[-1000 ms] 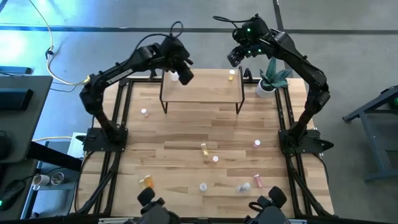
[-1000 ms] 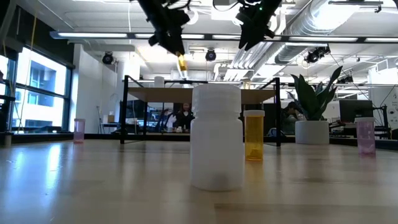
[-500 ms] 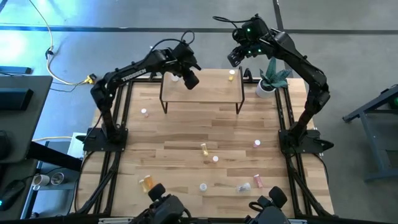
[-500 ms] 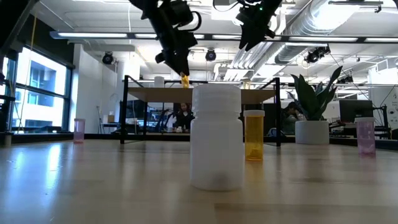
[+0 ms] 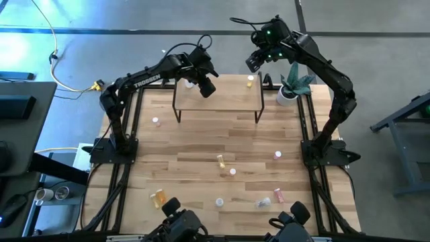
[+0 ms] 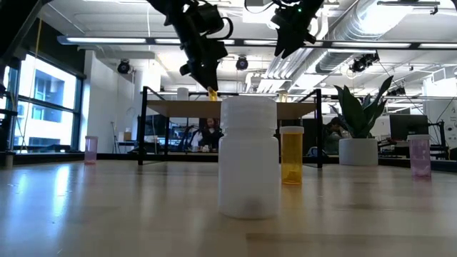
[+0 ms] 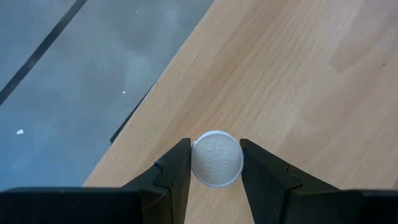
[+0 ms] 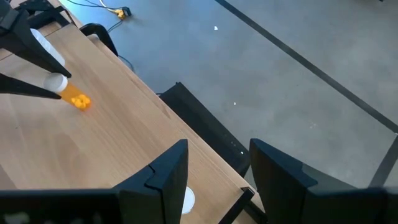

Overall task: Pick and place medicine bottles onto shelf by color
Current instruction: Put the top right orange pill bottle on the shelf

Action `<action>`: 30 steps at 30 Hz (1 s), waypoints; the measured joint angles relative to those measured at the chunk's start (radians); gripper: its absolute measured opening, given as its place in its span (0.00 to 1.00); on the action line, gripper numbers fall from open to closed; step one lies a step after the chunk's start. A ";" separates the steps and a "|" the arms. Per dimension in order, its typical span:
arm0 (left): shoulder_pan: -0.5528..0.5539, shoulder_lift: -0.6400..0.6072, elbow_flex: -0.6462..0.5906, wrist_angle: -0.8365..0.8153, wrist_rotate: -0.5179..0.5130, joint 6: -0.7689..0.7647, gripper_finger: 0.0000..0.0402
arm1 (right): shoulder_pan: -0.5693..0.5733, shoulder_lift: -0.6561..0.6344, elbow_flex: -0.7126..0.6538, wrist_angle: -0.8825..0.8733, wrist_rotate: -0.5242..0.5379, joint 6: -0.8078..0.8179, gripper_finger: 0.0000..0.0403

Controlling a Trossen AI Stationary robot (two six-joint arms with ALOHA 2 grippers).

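My left gripper [image 5: 207,89] hangs over the left half of the shelf [image 5: 228,99], shut on an orange medicine bottle [image 8: 79,101] with a white cap [image 7: 216,158]. The bottle's orange end [image 6: 212,93] is just above the shelf's top board. My right gripper [image 5: 252,64] stands open above the shelf's far right corner with nothing between its fingers. A yellowish bottle [image 5: 250,81] stands on the shelf below it. Its white cap [image 8: 185,199] shows beside one finger. My left gripper pinches the sides of the bottle's white cap [image 7: 194,163] between its two fingers [image 7: 177,168]. The fingers slant down toward the shelf. The orange body points on from the fingertips, tilted. I cannot tell whether its lower end touches the top board.
Several more bottles lie or stand on the tabletop: a pink one [image 5: 156,122] at the left, a yellow [image 5: 220,160] and a white [image 5: 233,172] mid-table, others near the front edge [image 5: 219,202]. A potted plant [image 5: 290,87] stands right of the shelf.
My left gripper has come down and a little toward the table's right edge over the shelf, carrying the orange bottle. The bottle has sunk from well above the top board to just over it. Most of the move fell in the first half second.
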 joint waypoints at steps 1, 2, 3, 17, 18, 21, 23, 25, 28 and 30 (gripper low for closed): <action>0.000 0.000 0.000 0.000 0.000 0.000 0.29 | 0.000 0.000 0.000 0.000 0.000 0.000 0.40; 0.000 0.000 0.000 0.000 0.000 0.000 0.29 | 0.000 0.000 0.000 0.000 0.000 0.000 0.40; 0.000 0.000 0.000 0.000 0.000 0.000 0.29 | 0.000 0.000 0.000 0.000 0.000 0.000 0.40; 0.000 0.000 0.000 0.007 -0.005 -0.008 0.36 | 0.000 0.000 0.000 0.000 0.000 0.000 0.40; 0.000 0.000 0.000 0.011 -0.005 -0.008 0.37 | 0.000 0.000 0.000 0.000 0.000 0.000 0.40; 0.000 0.000 0.000 0.027 -0.005 -0.008 0.38 | 0.000 0.000 0.000 0.000 0.000 0.000 0.40; 0.000 0.000 0.000 0.029 -0.005 -0.008 0.38 | 0.000 0.000 0.000 0.000 0.000 0.000 0.40; 0.000 0.000 0.000 0.029 -0.005 -0.008 0.38 | 0.000 0.000 0.000 0.000 0.000 0.000 0.40; 0.000 0.000 0.000 0.031 -0.005 -0.008 0.38 | 0.000 0.000 0.000 0.000 0.000 0.000 0.40; 0.000 0.000 0.000 0.037 -0.005 -0.008 0.38 | 0.000 0.000 0.000 0.000 0.000 0.000 0.40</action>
